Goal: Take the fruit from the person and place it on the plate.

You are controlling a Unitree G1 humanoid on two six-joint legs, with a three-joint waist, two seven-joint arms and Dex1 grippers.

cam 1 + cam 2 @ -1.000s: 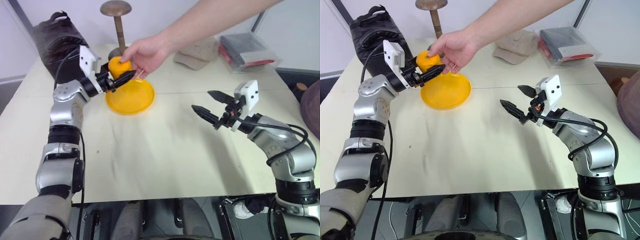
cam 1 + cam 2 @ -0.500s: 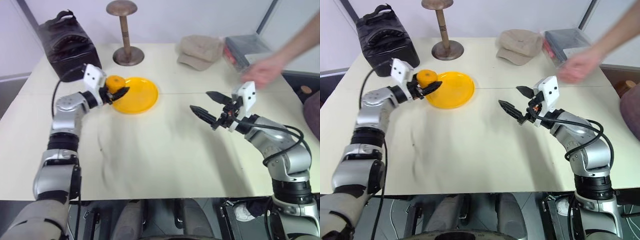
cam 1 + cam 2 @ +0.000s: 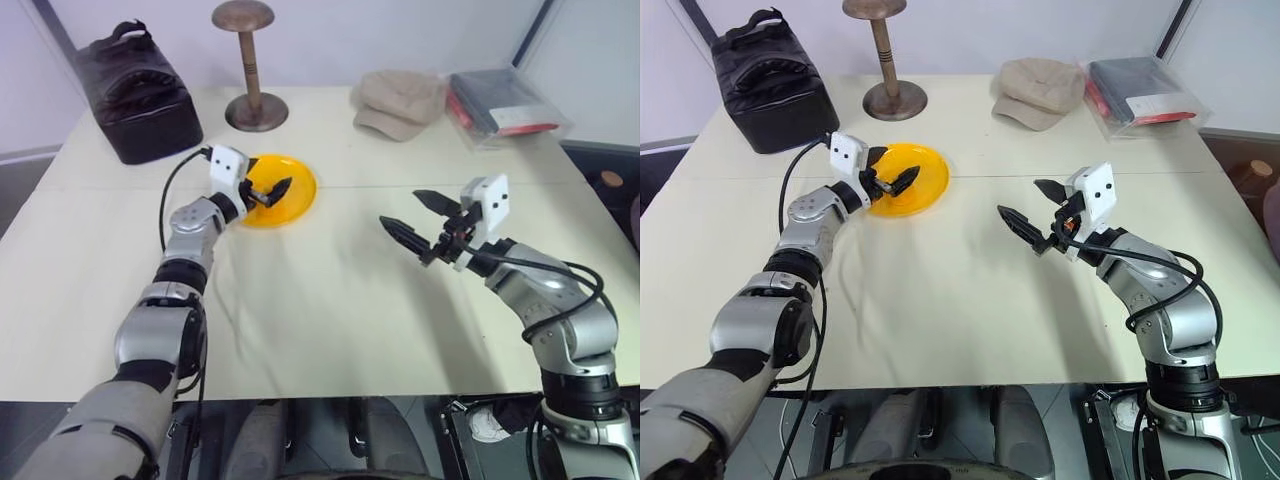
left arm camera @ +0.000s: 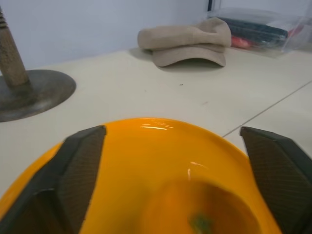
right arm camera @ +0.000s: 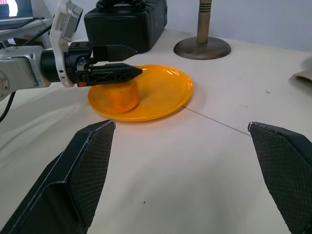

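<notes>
Fruit resting on the plate, jaws spread.

The fruit [image 5: 118, 98] sits near the plate [image 5: 165, 97] rim; left gripper [image 5: 117, 61], spread over it, could nudge it off; right gripper [image 3: 415, 213] spread too.

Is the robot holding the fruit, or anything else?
No. The fruit sits on the plate, between the open fingers of the left gripper, which do not press it. The right gripper is open and empty.
</notes>
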